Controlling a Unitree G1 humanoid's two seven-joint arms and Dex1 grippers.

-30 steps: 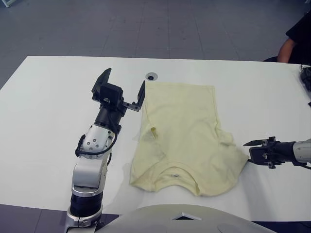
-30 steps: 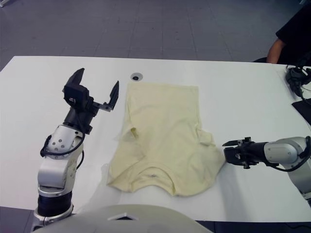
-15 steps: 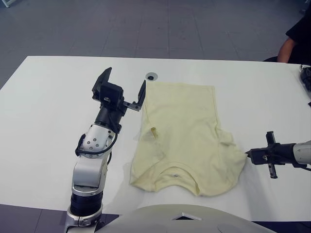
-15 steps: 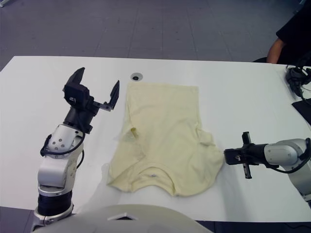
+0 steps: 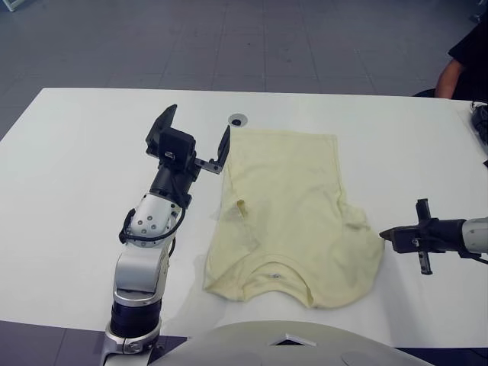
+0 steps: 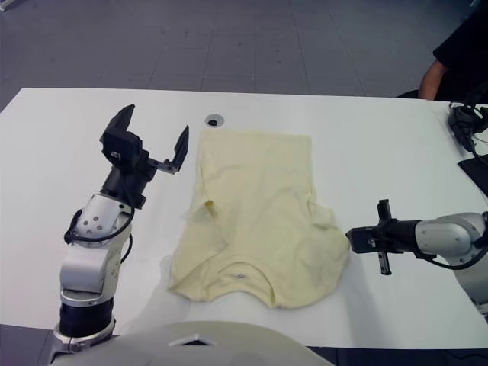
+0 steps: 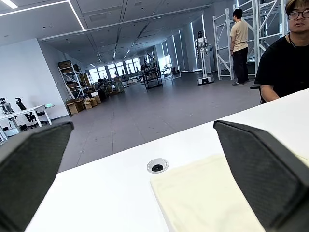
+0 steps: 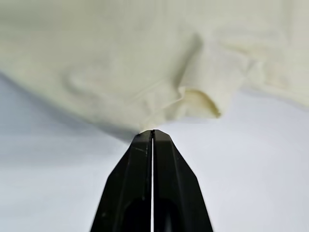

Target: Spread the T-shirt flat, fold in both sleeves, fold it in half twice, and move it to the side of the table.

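Early stage, by the look of it: soft, wrinkled pale-yellow T-shirt spread on smooth white table, hem corner just beside round cable grommet; one sleeve tucked in, other bunched, both halvings pending. Left gripper just left of grommet, gaping wide, empty. Right gripper well apart from grommet, pinched closed at sleeve edge, apparently empty

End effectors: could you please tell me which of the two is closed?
The right end effector, fingers together on the T-shirt's edge; the left end effector stands wide open.
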